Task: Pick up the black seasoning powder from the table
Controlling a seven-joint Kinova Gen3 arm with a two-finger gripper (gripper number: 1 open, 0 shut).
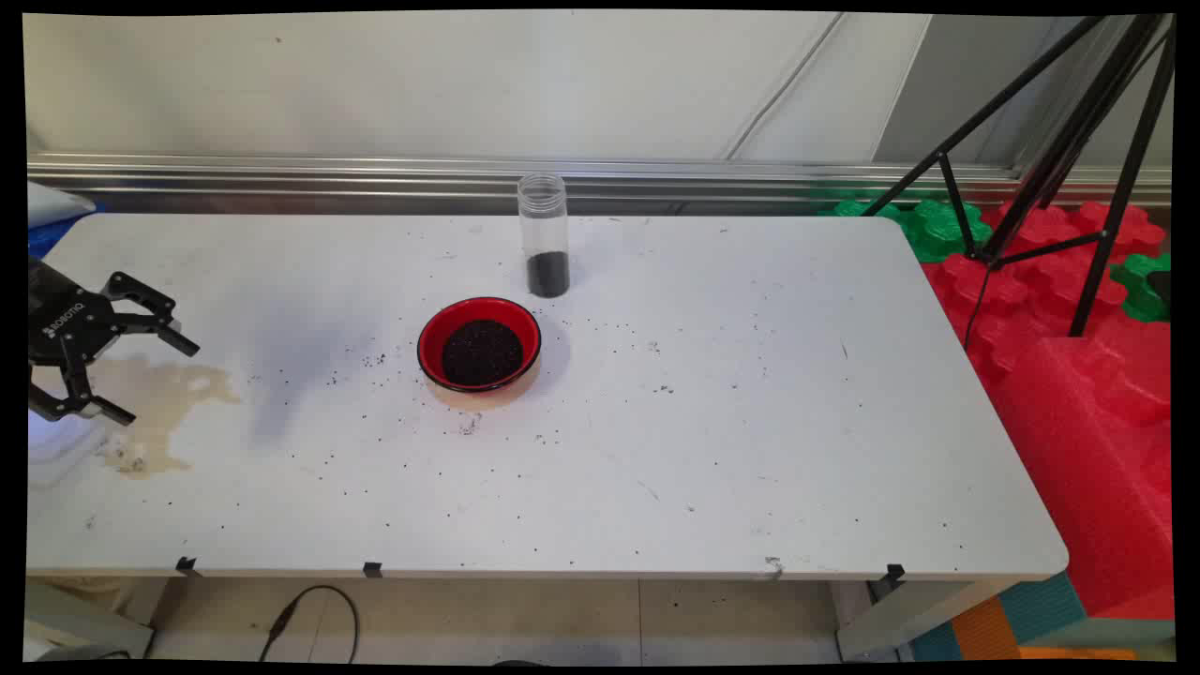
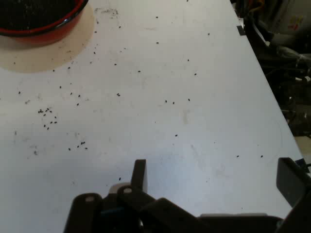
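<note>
My black two-finger pincer (image 1: 155, 370) sits at the far left of the main view, about mid-height, with its fingers spread wide and nothing between them. In the hand view the two fingertips (image 2: 139, 174) rise from the bottom edge, well apart, with only bare white tabletop (image 1: 712, 450) in the gap.

The nearest thing to me is the round red bowl with a black rim, filled with dark granules (image 1: 479, 343). It lies to my right in the main view, near the middle of the frame and well apart from my fingers. In the hand view its edge (image 2: 41, 24) shows at the upper left corner, so it is ahead of me and off to that side, not in line with my open jaws.

Just beyond the bowl, up and slightly right in the main view, stands an upright clear plastic jar with a layer of the same dark granules at its bottom (image 1: 544, 236), near the bowl but not touching it. Loose dark grains (image 2: 47, 116) lie scattered on the table between me and the bowl.
</note>
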